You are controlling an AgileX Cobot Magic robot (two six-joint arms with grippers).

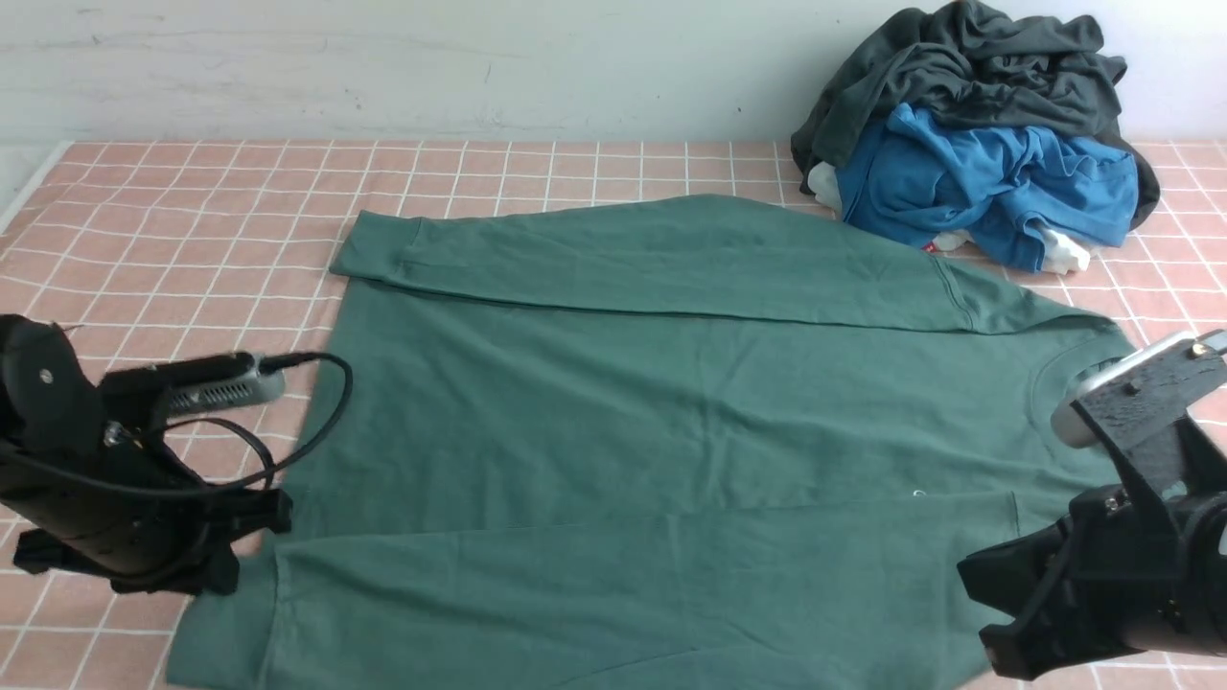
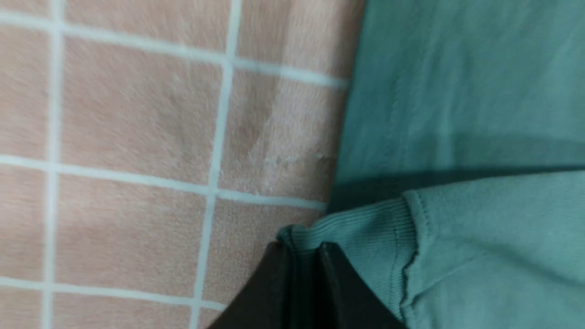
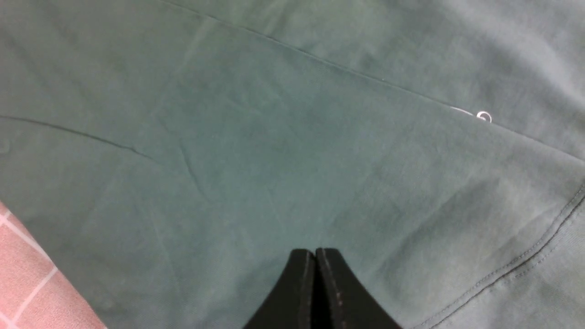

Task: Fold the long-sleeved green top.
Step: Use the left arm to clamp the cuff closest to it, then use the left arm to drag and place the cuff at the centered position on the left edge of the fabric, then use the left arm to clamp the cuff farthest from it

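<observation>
Green top beside blue garment; left claw grasping its cuff, right claw clenched.

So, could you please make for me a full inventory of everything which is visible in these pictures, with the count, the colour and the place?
green long-sleeved top: one, dark green, spread across the middle and near part of the table
charcoal garment: one visible heap, dark grey, far right, on top of the blue garment
blue garment: one, bright blue, far right, under the charcoal one
white fabric: count unclear, white, peeking out around the blue garment
tablecloth: one, pink with white grid lines, under the clothes
wall: one, pale, behind the table
left end effector: one, black, closed on the top's ribbed edge at the near left
right end effector: one, black, shut and empty, over the top's near right part
</observation>
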